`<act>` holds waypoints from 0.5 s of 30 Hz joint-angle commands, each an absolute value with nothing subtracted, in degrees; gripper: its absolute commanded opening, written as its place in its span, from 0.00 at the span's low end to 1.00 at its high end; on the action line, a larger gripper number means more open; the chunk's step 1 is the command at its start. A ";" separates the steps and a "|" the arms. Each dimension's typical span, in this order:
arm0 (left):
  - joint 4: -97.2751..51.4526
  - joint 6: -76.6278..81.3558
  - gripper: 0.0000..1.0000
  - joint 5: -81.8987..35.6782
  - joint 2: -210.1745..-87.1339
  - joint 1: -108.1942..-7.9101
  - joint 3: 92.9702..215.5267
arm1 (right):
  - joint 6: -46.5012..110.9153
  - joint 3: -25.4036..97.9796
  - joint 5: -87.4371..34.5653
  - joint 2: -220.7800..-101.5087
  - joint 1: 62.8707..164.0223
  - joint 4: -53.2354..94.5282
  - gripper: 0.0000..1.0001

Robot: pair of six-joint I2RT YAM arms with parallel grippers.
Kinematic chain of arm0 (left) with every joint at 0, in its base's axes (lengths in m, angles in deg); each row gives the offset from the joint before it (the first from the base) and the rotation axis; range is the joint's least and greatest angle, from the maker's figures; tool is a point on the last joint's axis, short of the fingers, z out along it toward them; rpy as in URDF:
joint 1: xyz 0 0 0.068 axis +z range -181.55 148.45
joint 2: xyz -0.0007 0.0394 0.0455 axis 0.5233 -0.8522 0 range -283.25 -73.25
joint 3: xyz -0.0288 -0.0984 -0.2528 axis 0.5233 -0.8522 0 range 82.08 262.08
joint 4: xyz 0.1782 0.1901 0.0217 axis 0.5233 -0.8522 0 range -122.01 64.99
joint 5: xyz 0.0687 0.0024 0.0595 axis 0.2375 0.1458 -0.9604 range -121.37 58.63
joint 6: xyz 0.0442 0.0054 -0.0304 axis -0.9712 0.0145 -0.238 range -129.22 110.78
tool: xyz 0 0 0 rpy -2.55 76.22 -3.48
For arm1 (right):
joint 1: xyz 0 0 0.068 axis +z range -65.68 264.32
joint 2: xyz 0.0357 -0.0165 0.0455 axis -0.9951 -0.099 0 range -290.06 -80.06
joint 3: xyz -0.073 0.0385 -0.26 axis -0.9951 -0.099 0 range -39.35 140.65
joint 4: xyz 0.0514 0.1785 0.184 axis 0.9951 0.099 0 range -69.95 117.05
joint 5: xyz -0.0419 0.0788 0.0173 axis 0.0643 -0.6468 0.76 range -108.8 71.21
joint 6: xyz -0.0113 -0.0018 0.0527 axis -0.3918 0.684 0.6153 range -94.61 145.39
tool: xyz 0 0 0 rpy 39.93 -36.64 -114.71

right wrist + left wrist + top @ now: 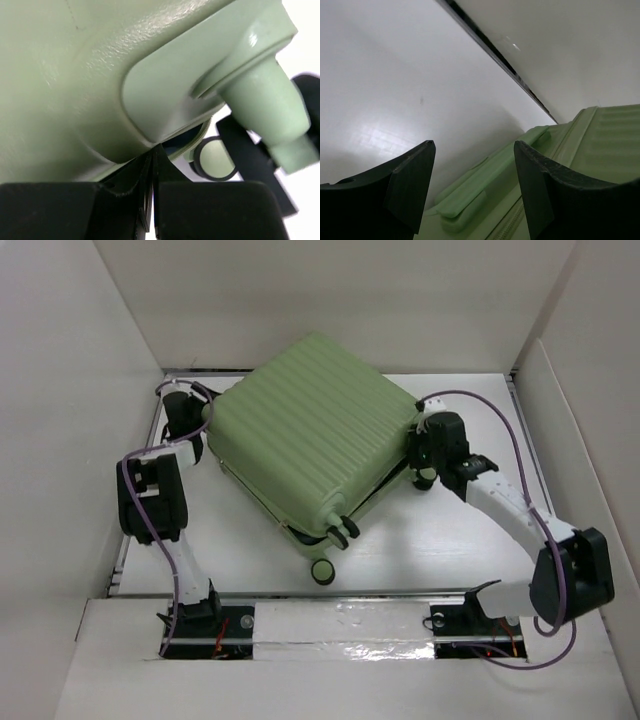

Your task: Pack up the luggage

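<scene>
The light-green ribbed luggage [310, 430] lies flat and turned at an angle in the middle of the table. Its upper shell rests on the lower one with a narrow gap along the near edge. My left gripper [203, 422] is open at the luggage's far-left side. In the left wrist view the gripper [472, 147] hovers over the green handle [485, 185], apart from it. My right gripper [418, 448] is at the right corner. In the right wrist view it [154, 155] is shut, with its tips pressed at the seam under the upper shell [75, 75], beside a caster wheel [215, 159].
White walls enclose the table on the left, back and right. Two caster wheels [345, 530] stick out at the luggage's near corner, a third [322, 570] lies lower. A black rail [495, 55] runs along the table's far-left edge. Bare white tabletop [440, 540] lies near right.
</scene>
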State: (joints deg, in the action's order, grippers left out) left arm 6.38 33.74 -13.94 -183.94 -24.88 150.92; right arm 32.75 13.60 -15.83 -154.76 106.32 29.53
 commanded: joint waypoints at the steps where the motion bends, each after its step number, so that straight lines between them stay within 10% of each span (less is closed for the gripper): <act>1: 13.56 37.89 0.61 -11.50 -171.55 -30.93 138.30 | 32.07 23.20 -25.90 -161.08 107.52 17.33 0.06; 11: 5.61 35.26 0.54 -27.05 -137.97 -41.12 112.15 | 26.10 58.80 -35.33 -184.39 112.97 36.38 0.00; 15: 1.18 36.13 0.53 -30.40 -125.39 -41.66 105.30 | 28.37 55.95 -33.83 -179.92 111.22 33.77 0.41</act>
State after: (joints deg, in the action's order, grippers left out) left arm 0.44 36.48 -41.20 -131.90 -34.95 106.90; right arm 24.07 55.61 -15.94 -183.11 103.61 37.77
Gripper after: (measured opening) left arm 0.523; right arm 0.352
